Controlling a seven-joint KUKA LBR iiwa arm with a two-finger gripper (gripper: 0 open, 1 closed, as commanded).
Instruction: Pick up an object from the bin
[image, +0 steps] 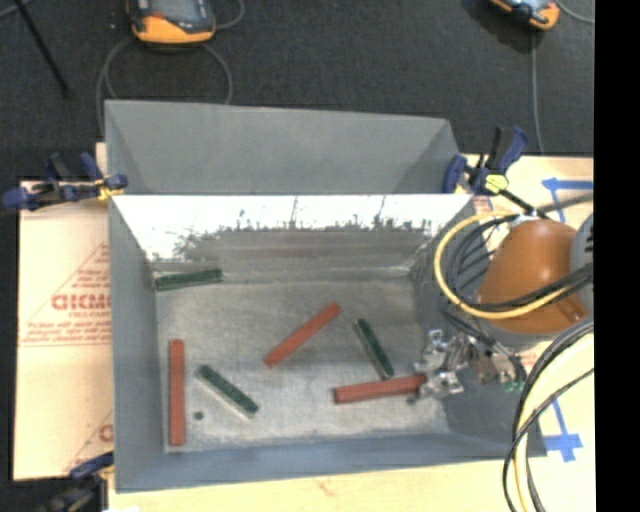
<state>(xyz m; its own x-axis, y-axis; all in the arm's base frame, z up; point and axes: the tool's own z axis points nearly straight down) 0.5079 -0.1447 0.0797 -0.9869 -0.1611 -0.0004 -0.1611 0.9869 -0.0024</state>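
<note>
My gripper (437, 378) is low in the bin's front right corner. Its metal fingers sit at the right end of a red-brown flat stick (375, 391) that lies nearly level along the floor. Whether the stick's end is between the fingers is unclear. Just behind it a dark green stick (373, 347) lies slanted, its lower end close to the gripper.
A second red-brown stick (301, 335) lies slanted in the middle. Another green stick (227, 390) rests front left, beside a red-brown stick (177, 391) along the left wall. A green stick (187, 279) lies at the back left. The arm's orange cover and cables hang over the right rim.
</note>
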